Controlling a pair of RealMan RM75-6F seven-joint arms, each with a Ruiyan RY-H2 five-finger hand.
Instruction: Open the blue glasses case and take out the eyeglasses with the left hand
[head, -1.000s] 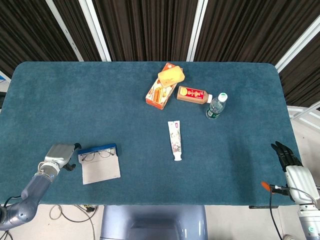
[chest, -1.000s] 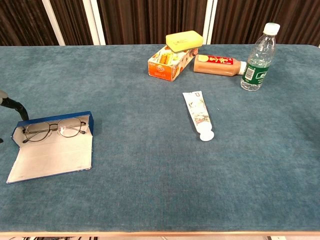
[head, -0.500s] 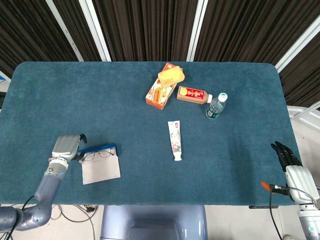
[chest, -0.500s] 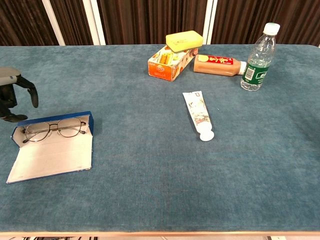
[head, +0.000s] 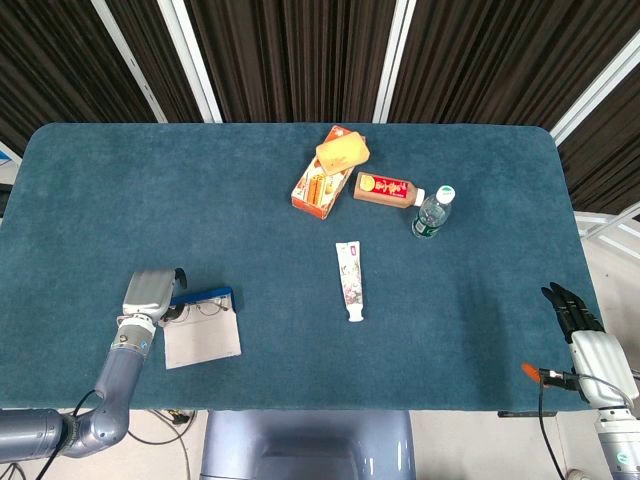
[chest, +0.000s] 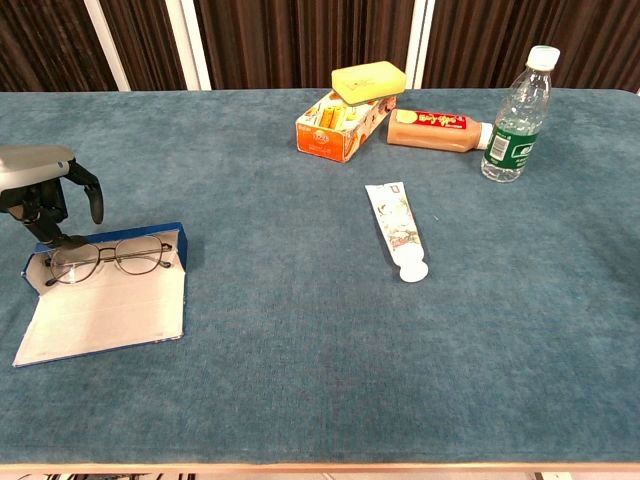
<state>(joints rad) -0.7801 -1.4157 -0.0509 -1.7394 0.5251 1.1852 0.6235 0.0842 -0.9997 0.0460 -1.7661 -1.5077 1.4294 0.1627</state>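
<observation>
The blue glasses case (chest: 100, 305) lies open and flat near the table's front left, its pale lining up; in the head view the case (head: 200, 338) shows as a grey flap with a blue rim. The eyeglasses (chest: 108, 258) rest in its far half, lenses toward the blue wall. My left hand (chest: 45, 190) hangs just above the case's far left corner, fingers pointing down and apart, holding nothing; in the head view the left hand (head: 150, 297) overlaps the case's left end. My right hand (head: 578, 322) stays off the table's right front edge, fingers extended.
A toothpaste tube (chest: 398, 232) lies mid-table. At the back stand an orange box (chest: 340, 124) with a yellow sponge (chest: 369, 79) on top, a lying brown bottle (chest: 437, 131) and an upright water bottle (chest: 519, 118). An orange-tipped tool (head: 535, 373) lies near the right hand.
My left hand has moved right toward the case, from beyond its left end to just over its far left corner. The case, glasses and right hand have not moved.
</observation>
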